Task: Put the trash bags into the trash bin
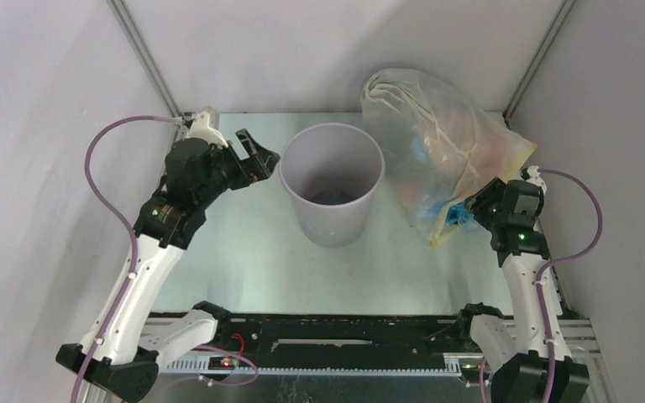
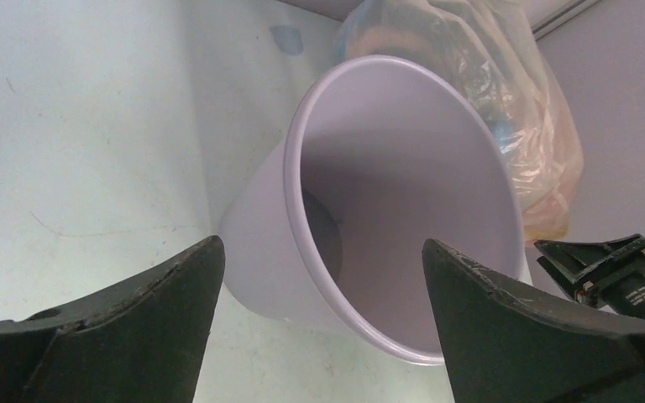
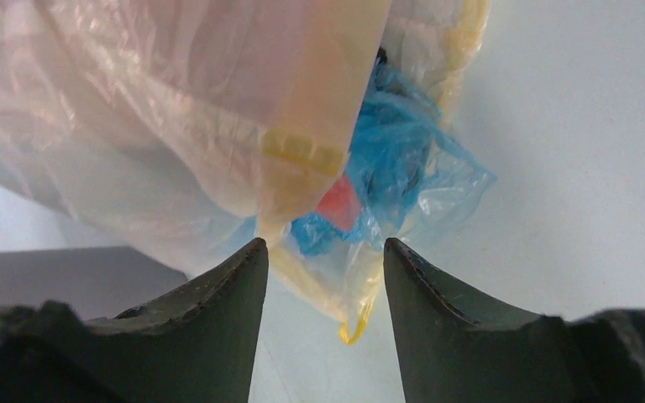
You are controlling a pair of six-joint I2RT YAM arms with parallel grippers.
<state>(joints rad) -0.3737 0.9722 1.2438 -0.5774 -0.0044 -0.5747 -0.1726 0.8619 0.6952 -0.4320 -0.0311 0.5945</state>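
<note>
The pale lavender trash bin stands upright mid-table, and its rim and inside fill the left wrist view. Something dark lies at its bottom. My left gripper is open and empty just left of the bin's rim, seen also in the left wrist view. My right gripper is open at the lower corner of the large clear stuffed bag. That bag's yellow-edged corner hangs between the open fingers. No separate red-pink trash bag shows.
The stuffed bag leans against the back right corner, beside the bin, with blue plastic and a small red patch inside it. It also shows in the left wrist view. Grey walls close in the table at the left, back and right.
</note>
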